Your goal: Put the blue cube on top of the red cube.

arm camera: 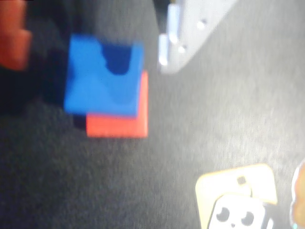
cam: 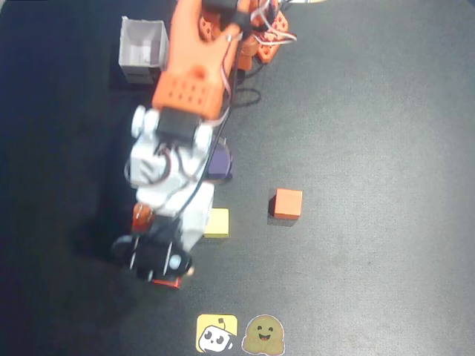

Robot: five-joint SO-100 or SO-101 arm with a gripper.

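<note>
Black mat (cam: 371, 111); white bin (cam: 142, 48) seemingly empty.

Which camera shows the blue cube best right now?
The wrist view: the blue cube is clear in it, overlapping the red cube beneath, slightly offset. In the overhead view the arm hides the blue cube entirely.

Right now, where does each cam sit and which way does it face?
Overhead view: fixed above the dark table, looking straight down at the orange-and-white arm, orange cube, yellow cube and white box.
Wrist view: rides on the arm, pointing down at the blue cube resting on the red cube; a white finger and an orange one flank them.
Shared: the red cube and the yellow sticker.
</note>
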